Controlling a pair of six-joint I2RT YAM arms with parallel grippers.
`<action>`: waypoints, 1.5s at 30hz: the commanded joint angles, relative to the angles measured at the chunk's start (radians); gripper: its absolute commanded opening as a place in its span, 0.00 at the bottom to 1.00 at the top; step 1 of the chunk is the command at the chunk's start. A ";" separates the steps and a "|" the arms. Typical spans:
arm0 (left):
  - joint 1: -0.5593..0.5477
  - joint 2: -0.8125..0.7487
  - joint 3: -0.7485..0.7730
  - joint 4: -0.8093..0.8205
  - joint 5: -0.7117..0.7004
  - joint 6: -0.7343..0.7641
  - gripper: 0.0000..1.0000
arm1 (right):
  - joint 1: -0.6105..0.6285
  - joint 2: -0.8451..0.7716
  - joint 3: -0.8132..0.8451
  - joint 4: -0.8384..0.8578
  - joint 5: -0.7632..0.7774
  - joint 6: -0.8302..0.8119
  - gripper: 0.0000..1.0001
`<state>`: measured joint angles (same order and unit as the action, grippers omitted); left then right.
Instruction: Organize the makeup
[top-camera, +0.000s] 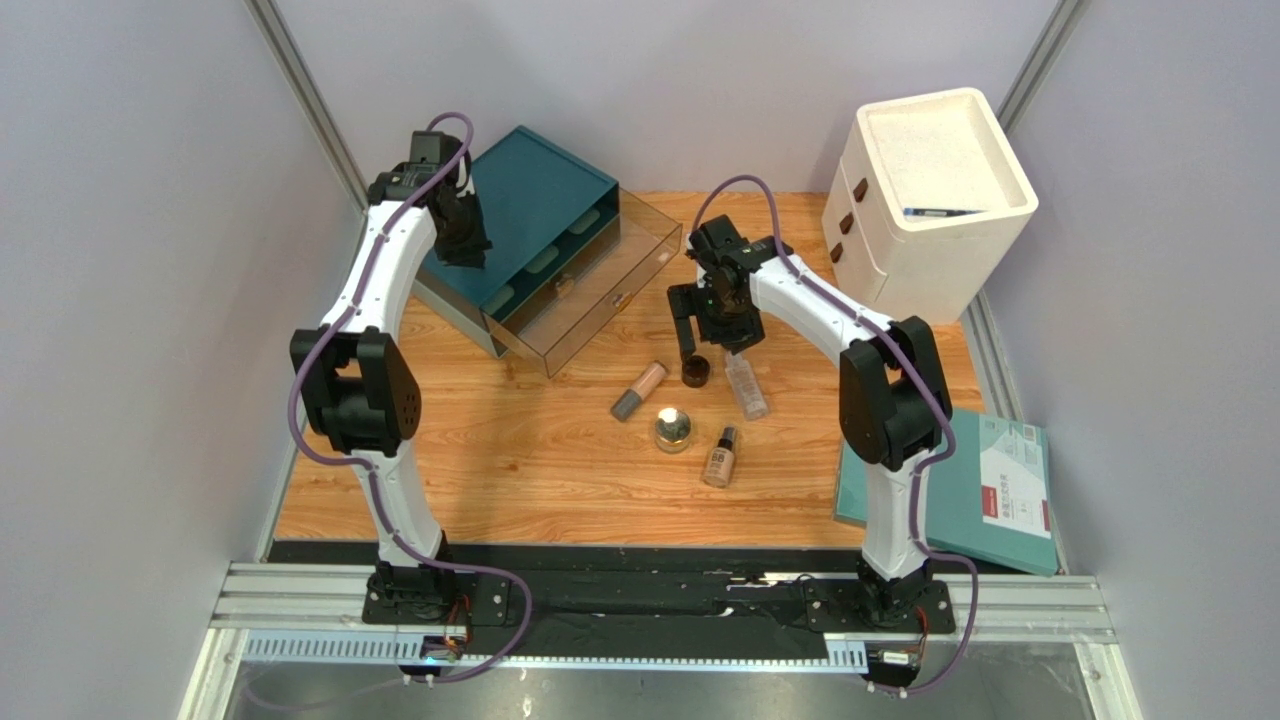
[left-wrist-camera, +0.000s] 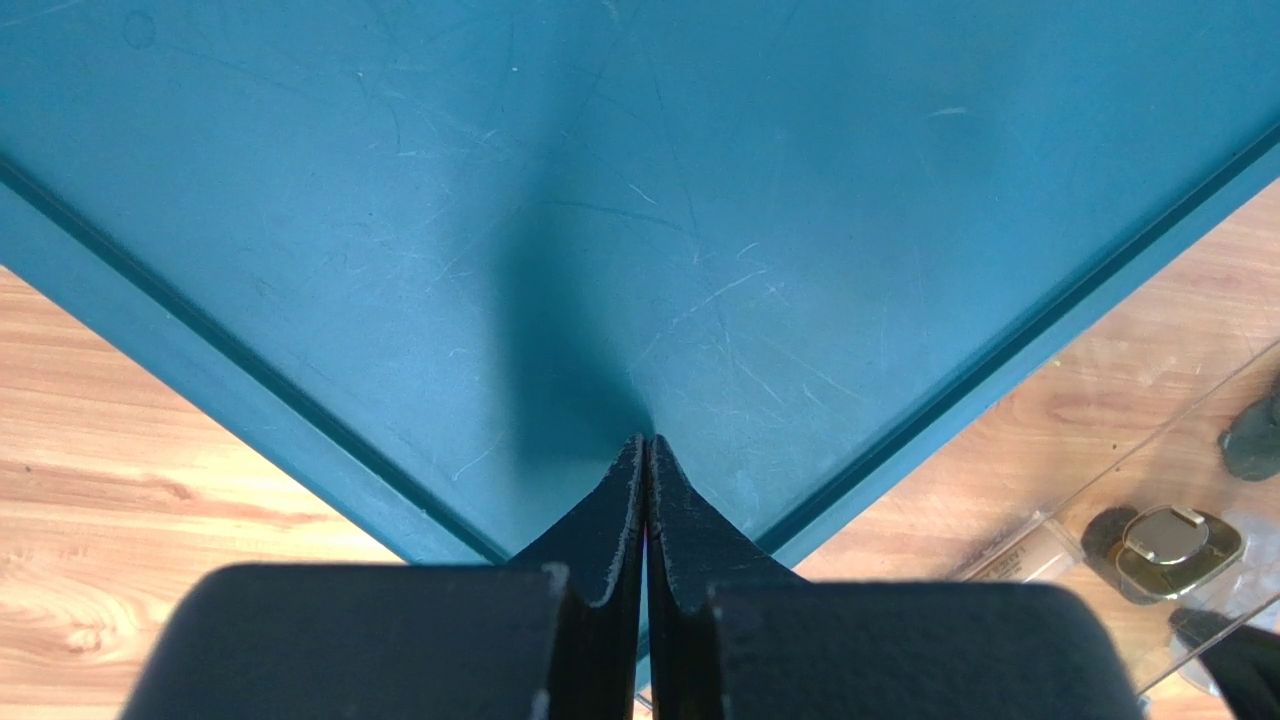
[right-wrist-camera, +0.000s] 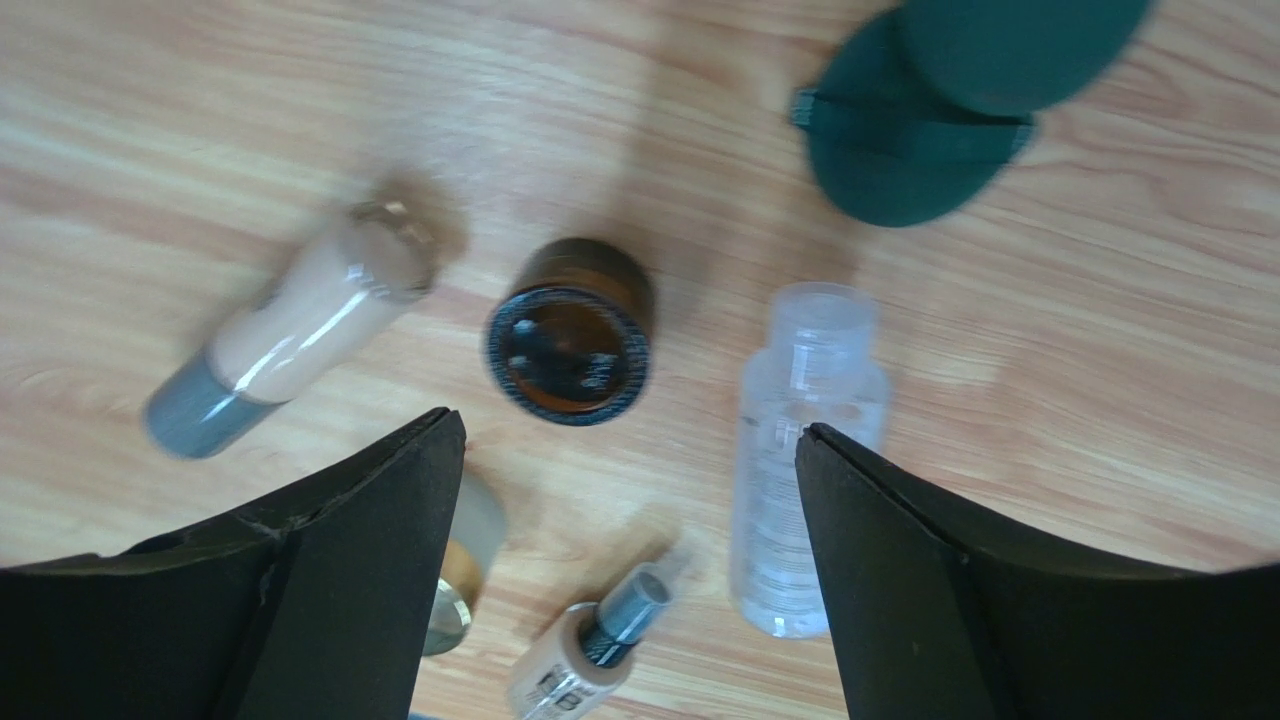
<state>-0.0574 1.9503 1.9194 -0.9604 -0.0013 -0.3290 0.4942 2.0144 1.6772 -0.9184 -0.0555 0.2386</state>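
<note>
right jaws, wide open and empty, hang over the jar on the table, likely to grab it; tube at its 9 o'clock, bottle at 3. left jaws, shut, sit on the box, maybe steadying it.

Nothing here comes out as words I can truly read. From my right wrist, the beige black-capped bottle carries a few dark letters on its side, too blurred to spell out. The clear bottle near it has faint lines of fine print, also illegible. From above, the teal flat box at the table's right edge bears a white label with a small red mark and tiny print I cannot make out.
</note>
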 joint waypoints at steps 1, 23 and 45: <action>0.007 0.019 -0.049 -0.078 -0.011 0.033 0.00 | -0.003 -0.034 0.016 -0.036 0.204 0.004 0.85; 0.007 0.027 -0.069 -0.078 -0.006 0.033 0.00 | -0.069 -0.046 -0.243 0.065 0.183 0.085 0.00; 0.007 0.024 -0.074 -0.064 0.023 0.021 0.00 | -0.071 -0.119 0.248 0.321 -0.185 0.241 0.00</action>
<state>-0.0555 1.9377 1.8931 -0.9360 0.0181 -0.3271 0.4183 1.9038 1.8397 -0.7704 -0.0948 0.3710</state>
